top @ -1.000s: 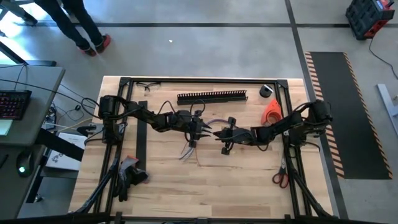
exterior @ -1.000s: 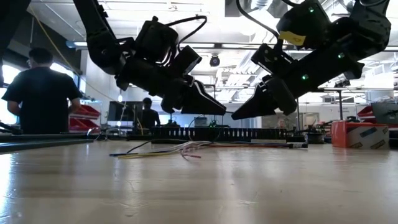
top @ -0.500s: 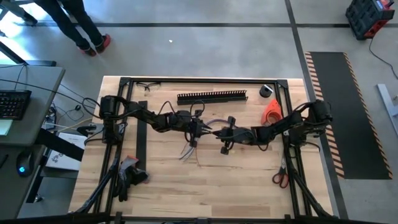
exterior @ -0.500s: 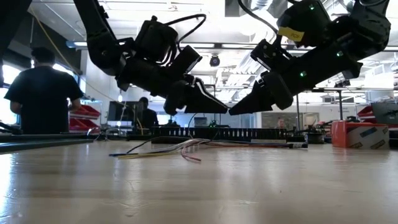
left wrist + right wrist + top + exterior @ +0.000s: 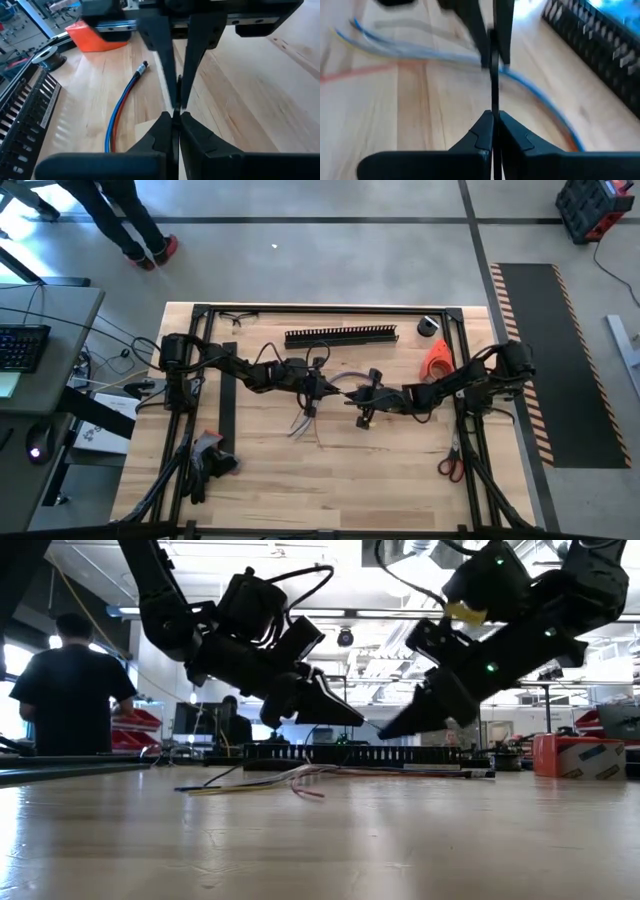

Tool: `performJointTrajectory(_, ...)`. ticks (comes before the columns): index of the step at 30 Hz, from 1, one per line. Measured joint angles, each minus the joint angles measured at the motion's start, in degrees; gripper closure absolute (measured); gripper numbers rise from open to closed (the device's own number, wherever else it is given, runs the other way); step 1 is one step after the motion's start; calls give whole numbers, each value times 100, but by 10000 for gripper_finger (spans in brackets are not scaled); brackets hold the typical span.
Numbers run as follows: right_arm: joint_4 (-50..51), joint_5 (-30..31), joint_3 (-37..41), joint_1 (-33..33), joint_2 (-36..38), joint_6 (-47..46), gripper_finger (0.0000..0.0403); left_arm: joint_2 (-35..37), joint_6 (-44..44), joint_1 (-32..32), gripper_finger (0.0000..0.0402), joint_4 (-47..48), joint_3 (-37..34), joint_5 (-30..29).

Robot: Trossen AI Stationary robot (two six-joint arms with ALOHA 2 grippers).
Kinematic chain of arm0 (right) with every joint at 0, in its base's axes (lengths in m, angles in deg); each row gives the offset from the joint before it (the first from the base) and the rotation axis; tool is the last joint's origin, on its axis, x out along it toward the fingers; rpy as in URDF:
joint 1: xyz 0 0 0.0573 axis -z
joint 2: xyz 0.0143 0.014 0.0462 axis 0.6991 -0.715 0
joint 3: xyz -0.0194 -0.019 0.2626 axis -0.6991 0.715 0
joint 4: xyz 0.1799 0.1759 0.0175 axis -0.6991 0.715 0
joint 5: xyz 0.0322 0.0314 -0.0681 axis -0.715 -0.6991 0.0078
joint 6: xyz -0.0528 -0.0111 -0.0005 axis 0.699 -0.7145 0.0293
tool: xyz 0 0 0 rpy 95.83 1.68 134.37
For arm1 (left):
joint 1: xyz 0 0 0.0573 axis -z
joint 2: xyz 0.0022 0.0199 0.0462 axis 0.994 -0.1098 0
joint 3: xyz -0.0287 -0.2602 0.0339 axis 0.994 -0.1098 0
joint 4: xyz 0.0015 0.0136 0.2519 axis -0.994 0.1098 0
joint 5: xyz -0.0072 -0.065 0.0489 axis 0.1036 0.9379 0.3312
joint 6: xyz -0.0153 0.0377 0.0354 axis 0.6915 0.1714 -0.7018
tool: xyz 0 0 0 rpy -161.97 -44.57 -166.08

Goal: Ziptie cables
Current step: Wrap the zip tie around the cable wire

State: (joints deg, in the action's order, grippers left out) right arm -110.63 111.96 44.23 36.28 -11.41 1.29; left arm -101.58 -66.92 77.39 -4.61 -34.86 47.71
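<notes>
The cables (image 5: 305, 418) lie loose on the wooden table under and between both arms. They show low on the table top (image 5: 265, 780) in the low view, and as blue and reddish wires (image 5: 120, 107) (image 5: 415, 47) in the wrist views. My left gripper (image 5: 322, 387) and my right gripper (image 5: 358, 398) hang tip to tip above the table's middle (image 5: 358, 722) (image 5: 385, 732). Both are shut on a thin dark strand (image 5: 494, 75) that runs between them. My left gripper pinches one end of the thin dark strand (image 5: 177, 107) between its two fingertips, coming slanting down from the table's left side. The strand is clear of the table and runs on toward the right gripper's fingers. My right gripper pinches the other end of the strand (image 5: 494, 106) between its two fingertips, slanting down from the table's right side. The strand leaves the fingers straight, along their line, and is clear of the cables and the table.
A long black slotted strip (image 5: 341, 336) lies near the far edge, beside a black roll (image 5: 428, 326) and an orange thing (image 5: 437, 360). Another black strip (image 5: 227, 405) lies at the left and red-handled scissors (image 5: 450, 467) at the right. A person (image 5: 60, 690) stands beyond the table.
My left gripper has shut its fingers, staying in place above the table's middle. My right gripper has tipped its fingertips a little further down. The cables have not moved.
</notes>
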Motion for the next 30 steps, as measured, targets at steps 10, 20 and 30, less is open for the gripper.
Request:
performJointTrajectory(10, 2347, 602, -2, -897, 519, -1722, 403, 5, 0, -122, 398, 211, 0, 160)
performJointTrajectory(20, 5473, 889, 7, -2352, 1647, -4507, 403, 15, -2, -129, 399, 241, 0, 175)
performJointTrajectory(30, 7314, -13, 11, -3352, 2355, -6549, 401, 24, 0, -130, 399, 333, -9, 196)
